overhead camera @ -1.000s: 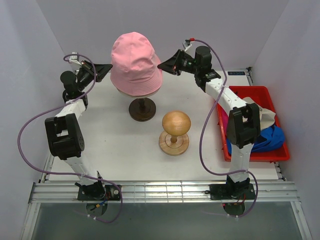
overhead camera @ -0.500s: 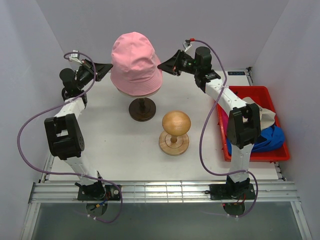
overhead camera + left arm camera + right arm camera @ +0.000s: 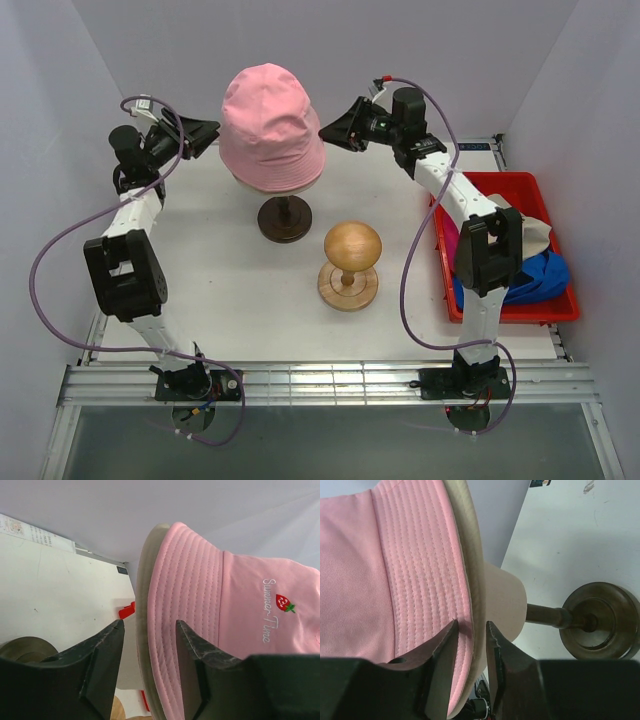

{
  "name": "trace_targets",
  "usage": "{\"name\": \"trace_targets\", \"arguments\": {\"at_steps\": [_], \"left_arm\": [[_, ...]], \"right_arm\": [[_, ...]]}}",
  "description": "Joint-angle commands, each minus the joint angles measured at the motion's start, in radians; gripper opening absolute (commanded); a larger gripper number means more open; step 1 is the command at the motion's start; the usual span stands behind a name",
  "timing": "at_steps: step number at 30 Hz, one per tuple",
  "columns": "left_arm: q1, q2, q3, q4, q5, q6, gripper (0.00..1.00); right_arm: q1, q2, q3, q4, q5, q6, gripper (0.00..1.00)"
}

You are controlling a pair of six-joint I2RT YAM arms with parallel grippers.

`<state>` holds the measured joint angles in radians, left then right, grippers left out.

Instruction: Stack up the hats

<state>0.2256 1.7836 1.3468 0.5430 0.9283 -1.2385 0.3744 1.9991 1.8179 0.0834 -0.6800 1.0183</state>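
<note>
A light pink bucket hat point(image 3: 270, 120) sits on a pale head form point(image 3: 507, 602) atop a dark stand point(image 3: 285, 218). My left gripper point(image 3: 213, 128) is at the hat's left brim and my right gripper point(image 3: 322, 131) at its right brim. In the left wrist view the left gripper point(image 3: 150, 640) is open, straddling the pink hat's point(image 3: 200, 610) brim with gaps on both sides. In the right wrist view the right gripper point(image 3: 471, 630) stands slightly open around the pink hat's point(image 3: 410, 565) brim. A blue cap point(image 3: 540, 275), a beige hat point(image 3: 532, 232) and a sliver of magenta cap point(image 3: 447, 238) lie in the red bin point(image 3: 500, 180).
A second, bare wooden head form point(image 3: 352, 243) on a light round stand point(image 3: 348, 288) stands in front of the dark stand. The red bin sits along the right edge of the white table point(image 3: 220, 290). White walls close in on three sides.
Both grippers have gone from shut on the pink hat's brim to open. The left arm has shifted slightly left. The hat stays on its form.
</note>
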Motion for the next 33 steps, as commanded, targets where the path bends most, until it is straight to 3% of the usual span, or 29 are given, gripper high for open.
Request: {"name": "trace_targets", "arguments": {"at_steps": [1,7,13,20,24,26,33], "left_arm": [[0.018,-0.09,0.043,-0.055,0.006,0.045,0.57],[0.049,-0.134,0.023,-0.089,-0.003,0.073,0.61],[0.073,-0.214,0.029,-0.244,-0.036,0.154,0.61],[0.075,-0.381,-0.102,-0.348,-0.108,0.203,0.61],[0.073,-0.441,-0.138,-0.411,-0.143,0.22,0.61],[0.075,-0.463,-0.155,-0.416,-0.149,0.208,0.61],[0.073,-0.497,-0.172,-0.44,-0.14,0.177,0.6]], "right_arm": [[-0.009,-0.028,0.054,-0.037,0.016,-0.038,0.36],[-0.022,-0.097,-0.005,-0.095,0.059,-0.107,0.39],[-0.054,-0.223,-0.083,-0.305,0.187,-0.263,0.41],[-0.198,-0.558,-0.282,-0.651,0.462,-0.422,0.43],[-0.314,-0.735,-0.416,-0.77,0.572,-0.471,0.55],[-0.362,-0.802,-0.472,-0.839,0.641,-0.507,0.67],[-0.555,-0.872,-0.562,-0.97,0.64,-0.587,0.75]]}}
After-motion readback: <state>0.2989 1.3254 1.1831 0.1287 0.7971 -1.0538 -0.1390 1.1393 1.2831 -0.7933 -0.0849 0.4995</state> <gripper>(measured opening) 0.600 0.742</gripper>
